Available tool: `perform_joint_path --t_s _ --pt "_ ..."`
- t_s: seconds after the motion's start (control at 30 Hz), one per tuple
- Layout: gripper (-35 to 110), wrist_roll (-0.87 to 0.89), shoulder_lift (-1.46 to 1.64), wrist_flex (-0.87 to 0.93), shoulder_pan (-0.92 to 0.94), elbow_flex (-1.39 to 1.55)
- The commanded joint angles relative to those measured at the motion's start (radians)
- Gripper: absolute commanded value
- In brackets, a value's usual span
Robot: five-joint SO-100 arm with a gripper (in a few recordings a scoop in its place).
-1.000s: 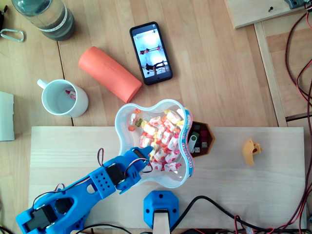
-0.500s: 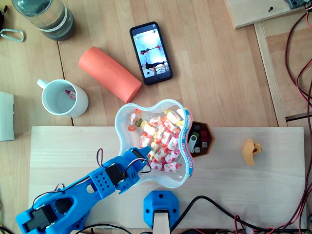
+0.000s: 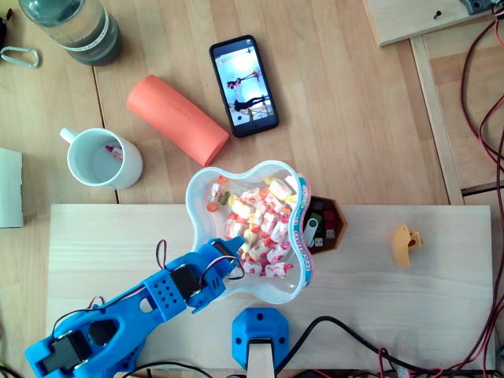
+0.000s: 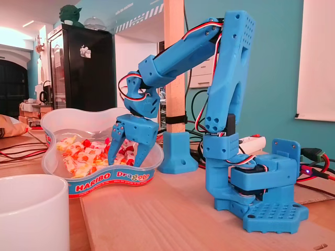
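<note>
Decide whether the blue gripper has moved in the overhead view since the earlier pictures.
No: the gripper stays at the same spot by the candy tub's lower-left rim.

We find the gripper (image 3: 230, 266) in the same place as a second ago, by the near left rim of the sweet tub (image 3: 191, 214); we see no change.

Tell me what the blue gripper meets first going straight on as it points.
Probably the pink-and-white wrapped candies in the clear plastic tub: the gripper points down into it, jaws open.
</note>
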Motion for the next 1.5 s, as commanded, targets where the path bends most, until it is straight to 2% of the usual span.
perform_joint_path --t_s 0.0,1.13,1.47 --pt "27 -0.018 0.015 0.014 0.021 0.012" --pt "27 -0.005 0.037 0.017 0.003 -0.074" --pt "27 -0.015 0.031 0.170 0.003 -0.140"
